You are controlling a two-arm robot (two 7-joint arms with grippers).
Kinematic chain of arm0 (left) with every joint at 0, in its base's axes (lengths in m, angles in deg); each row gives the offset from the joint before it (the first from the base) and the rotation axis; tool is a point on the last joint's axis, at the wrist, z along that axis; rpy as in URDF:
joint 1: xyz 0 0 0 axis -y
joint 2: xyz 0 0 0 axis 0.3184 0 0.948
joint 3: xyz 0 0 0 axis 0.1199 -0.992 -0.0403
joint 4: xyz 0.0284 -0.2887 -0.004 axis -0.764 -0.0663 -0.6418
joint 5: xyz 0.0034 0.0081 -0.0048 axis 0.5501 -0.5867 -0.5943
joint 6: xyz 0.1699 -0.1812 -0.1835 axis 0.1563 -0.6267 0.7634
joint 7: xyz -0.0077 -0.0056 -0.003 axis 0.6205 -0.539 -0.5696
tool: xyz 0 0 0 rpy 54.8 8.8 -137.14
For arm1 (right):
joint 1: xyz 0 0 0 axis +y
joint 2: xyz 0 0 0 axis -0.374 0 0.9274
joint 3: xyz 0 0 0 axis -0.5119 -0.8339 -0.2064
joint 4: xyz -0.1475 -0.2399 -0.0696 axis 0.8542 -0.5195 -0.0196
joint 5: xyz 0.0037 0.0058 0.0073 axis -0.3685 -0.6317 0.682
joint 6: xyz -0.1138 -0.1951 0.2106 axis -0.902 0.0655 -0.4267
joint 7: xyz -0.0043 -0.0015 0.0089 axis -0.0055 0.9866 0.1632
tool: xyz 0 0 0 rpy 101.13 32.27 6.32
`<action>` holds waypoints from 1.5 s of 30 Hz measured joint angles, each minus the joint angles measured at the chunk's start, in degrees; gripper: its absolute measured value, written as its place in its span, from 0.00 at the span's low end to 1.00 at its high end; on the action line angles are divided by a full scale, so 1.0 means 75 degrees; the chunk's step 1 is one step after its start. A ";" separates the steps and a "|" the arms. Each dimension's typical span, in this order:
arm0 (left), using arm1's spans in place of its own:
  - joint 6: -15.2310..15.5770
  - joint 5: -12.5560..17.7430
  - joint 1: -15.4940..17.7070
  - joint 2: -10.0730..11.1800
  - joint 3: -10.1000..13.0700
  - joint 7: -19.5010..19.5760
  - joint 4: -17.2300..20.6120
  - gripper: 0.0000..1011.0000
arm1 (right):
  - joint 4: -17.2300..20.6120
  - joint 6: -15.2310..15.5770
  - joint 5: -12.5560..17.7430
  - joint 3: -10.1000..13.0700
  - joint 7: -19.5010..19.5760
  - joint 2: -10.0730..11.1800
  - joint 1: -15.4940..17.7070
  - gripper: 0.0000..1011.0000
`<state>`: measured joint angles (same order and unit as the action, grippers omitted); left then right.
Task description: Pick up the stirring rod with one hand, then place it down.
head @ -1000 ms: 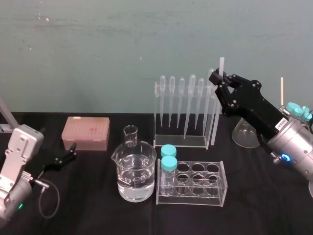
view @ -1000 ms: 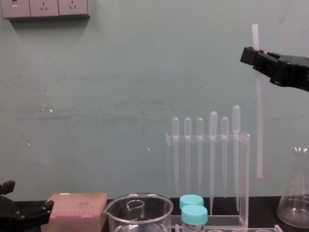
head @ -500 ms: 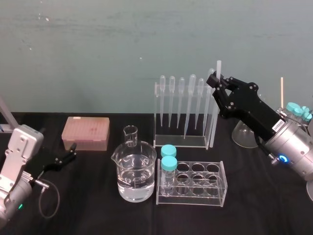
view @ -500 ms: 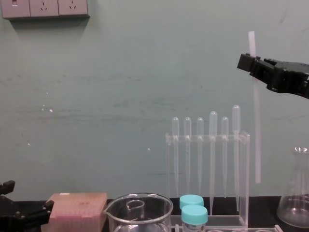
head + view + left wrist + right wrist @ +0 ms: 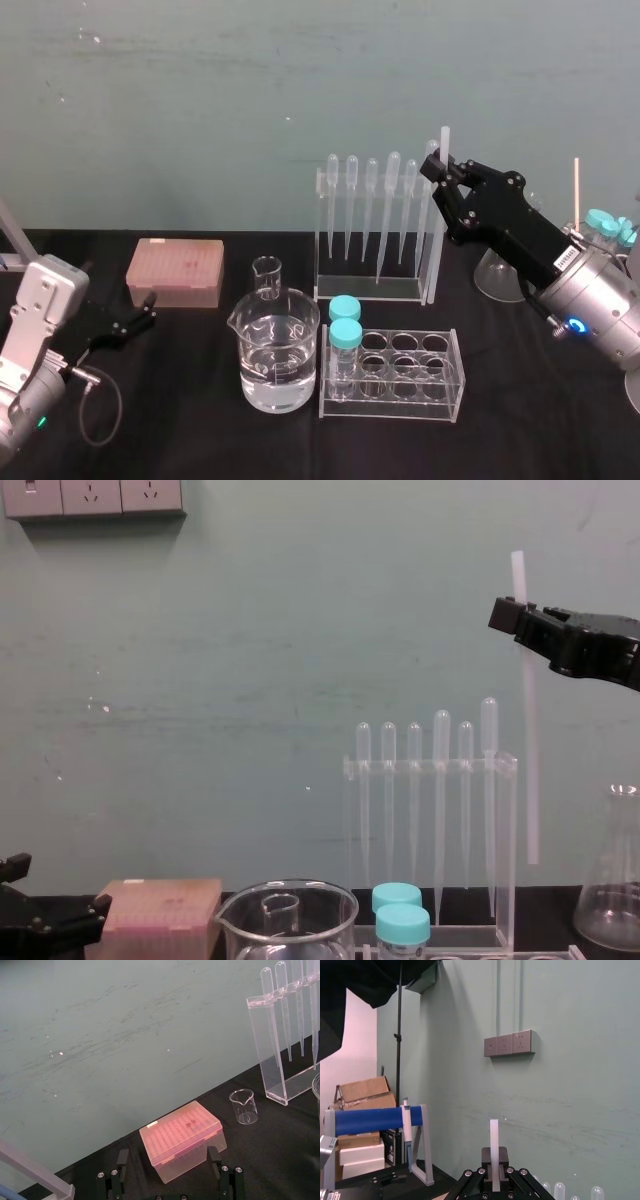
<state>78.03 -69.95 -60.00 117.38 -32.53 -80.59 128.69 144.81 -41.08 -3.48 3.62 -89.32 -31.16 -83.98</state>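
Note:
The stirring rod (image 5: 437, 240) is a long translucent-white stick hanging upright in the air, just right of the pipette rack. My right gripper (image 5: 441, 172) is shut on its upper part, and a short end sticks out above the fingers. From the chest view, the stirring rod (image 5: 527, 750) has its lower tip above the table, with the right gripper (image 5: 512, 615) high at the right. The right wrist view has the rod (image 5: 493, 1142) rising from between the closed fingers. My left gripper (image 5: 140, 316) rests low at the left, open, near the pink box.
A clear rack of bulb pipettes (image 5: 372, 230) stands at the back centre. In front are a water beaker (image 5: 274, 352), a small beaker (image 5: 267, 277) and a tube rack (image 5: 392, 374) with two blue-capped tubes. A pink tip box (image 5: 175, 271) sits left, a conical flask (image 5: 610, 885) right.
My right gripper has carried the stirring rod a little to the left and downward, closer to the pipette rack. The left arm has not moved.

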 joint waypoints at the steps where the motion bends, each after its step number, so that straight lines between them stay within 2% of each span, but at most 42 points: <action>1: 0.0000 0.0000 0.0000 0.0000 0.0000 0.0000 0.0000 0.99 | 0.0001 0.0000 0.0000 0.0000 0.0001 0.0000 0.0001 0.07; 45: 0.0000 0.0000 0.0000 0.0000 0.0000 0.0000 0.0000 0.99 | -0.0118 -0.0022 0.0002 -0.0073 -0.0092 0.0012 -0.0047 0.07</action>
<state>78.03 -69.95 -60.00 117.38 -32.53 -80.59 128.69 143.93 -41.24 -3.46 3.08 -90.01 -31.07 -84.33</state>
